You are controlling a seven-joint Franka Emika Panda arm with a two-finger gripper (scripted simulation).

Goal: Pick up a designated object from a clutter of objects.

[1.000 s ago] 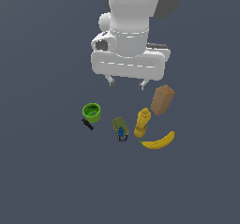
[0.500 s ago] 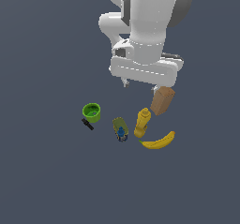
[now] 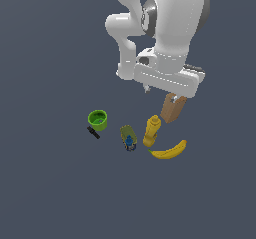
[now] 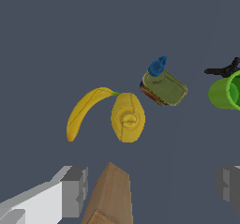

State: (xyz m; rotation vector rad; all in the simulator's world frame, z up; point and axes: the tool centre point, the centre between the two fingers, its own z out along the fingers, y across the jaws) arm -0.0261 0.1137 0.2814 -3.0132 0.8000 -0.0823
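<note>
The brown cardboard-like box stands upright at the exterior view's right end of the clutter. My gripper hangs just above it, open and empty. In the wrist view the box top lies between the two fingers, close to one grey finger; the other finger is far off it. The gripper's midpoint is to one side of the box. Nothing is held.
A yellow bottle stands right in front of the box. A banana lies beside the bottle. An olive item with a blue cap, a green cup and a small black piece lie further to the exterior view's left.
The arm has swung toward the exterior view's right and come down over the brown box. The gripper stays open. The objects have not moved.
</note>
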